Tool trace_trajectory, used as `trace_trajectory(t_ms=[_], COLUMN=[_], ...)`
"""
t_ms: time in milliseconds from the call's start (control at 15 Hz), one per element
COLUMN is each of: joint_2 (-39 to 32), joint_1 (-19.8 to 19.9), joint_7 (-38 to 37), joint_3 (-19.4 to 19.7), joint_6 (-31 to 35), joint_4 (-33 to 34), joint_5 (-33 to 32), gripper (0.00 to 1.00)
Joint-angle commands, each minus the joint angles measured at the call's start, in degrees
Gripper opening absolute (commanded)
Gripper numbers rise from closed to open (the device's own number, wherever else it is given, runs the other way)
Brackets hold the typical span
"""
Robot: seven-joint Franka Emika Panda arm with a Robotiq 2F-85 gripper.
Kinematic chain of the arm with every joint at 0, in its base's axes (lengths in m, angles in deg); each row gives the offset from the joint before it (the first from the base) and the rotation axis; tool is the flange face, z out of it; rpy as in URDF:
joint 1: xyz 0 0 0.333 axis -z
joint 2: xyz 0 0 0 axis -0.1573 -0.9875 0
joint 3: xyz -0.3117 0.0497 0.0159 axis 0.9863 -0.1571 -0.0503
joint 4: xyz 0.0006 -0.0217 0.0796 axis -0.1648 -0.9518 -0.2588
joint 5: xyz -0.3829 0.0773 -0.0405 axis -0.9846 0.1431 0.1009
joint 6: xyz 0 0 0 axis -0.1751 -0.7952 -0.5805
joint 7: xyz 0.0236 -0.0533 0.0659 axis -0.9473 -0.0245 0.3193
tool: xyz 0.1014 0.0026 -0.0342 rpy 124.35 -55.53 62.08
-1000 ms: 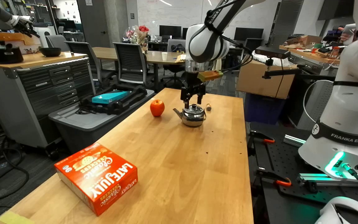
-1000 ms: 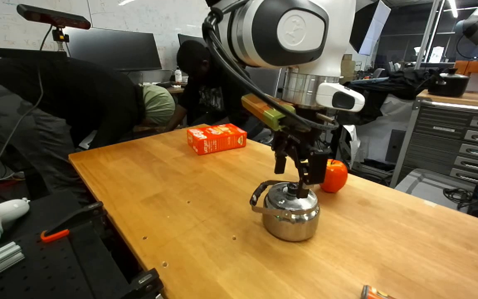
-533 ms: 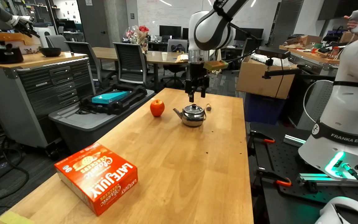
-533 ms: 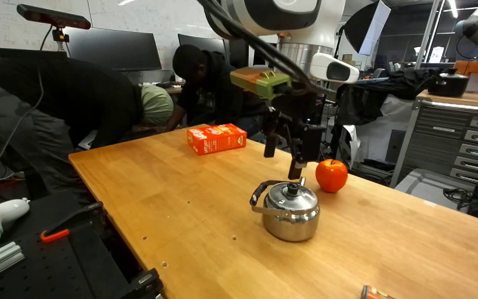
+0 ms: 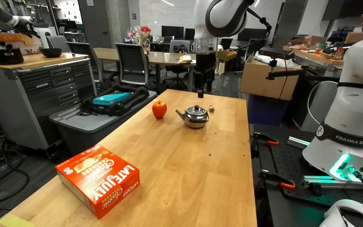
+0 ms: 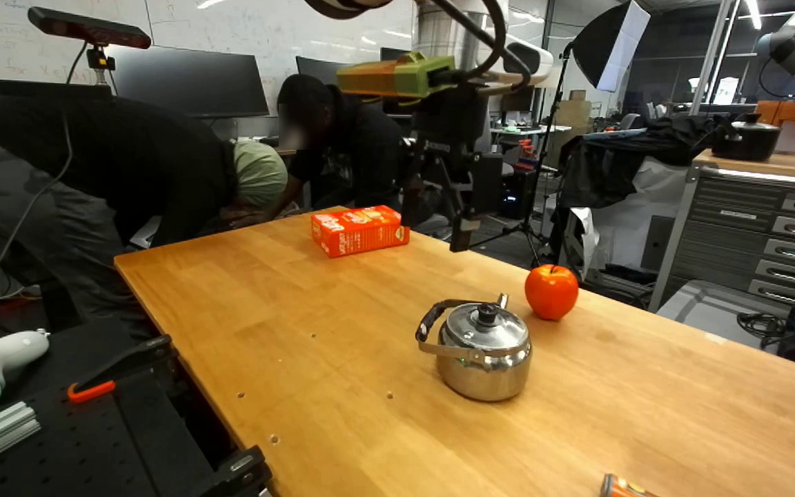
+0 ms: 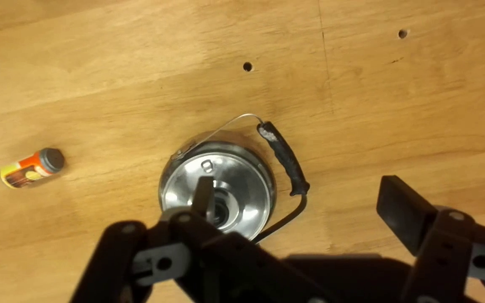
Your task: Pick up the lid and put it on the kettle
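Observation:
The kettle [image 6: 484, 378] is a small squat shiny pot standing upright on the table in both exterior views, with its short spout and its thin handle folded to one side. The lid [image 6: 468, 330], a silvery disc with a dark knob, sits on top of the kettle. My gripper [image 5: 205, 90] is open and empty, above the kettle and apart from it; it also shows in an exterior view [image 6: 435, 226]. In the wrist view my gripper [image 7: 301, 204] has its fingers wide apart, and one finger hides part of the lid [image 7: 242, 181] and its knob.
A red apple [image 6: 551, 293] stands near the kettle's spout. An orange cracker box [image 5: 98, 179] lies at one end of the wooden table [image 5: 181, 176]. A small orange-labelled cylinder [image 7: 32, 167] lies on the other side of the kettle. Two people bend at the table's far end.
My gripper has risen from beside the lid's knob to well above the kettle and shifted away from it. The kettle and lid have stayed in place.

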Motion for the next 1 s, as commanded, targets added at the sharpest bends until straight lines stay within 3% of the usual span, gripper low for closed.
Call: trace_trajectory(t_ms=[0,200,267,933], joint_2=[4.4,5.6,2.6,2.5], joint_1=[-1.1,-1.7,-1.4,-1.5], joint_7=[3.3,6.1,3.8,3.9], joint_3=[-1.2,-1.9,-1.7,-1.7], joint_6=[0.2,0.6,0.0,0.0], joint_4=[-4.7,-7.8,-4.8,-5.3], joint_5=[-3.2,-3.8,-2.7,-2.7], gripper=[1.00,1.00,1.00,1.00])
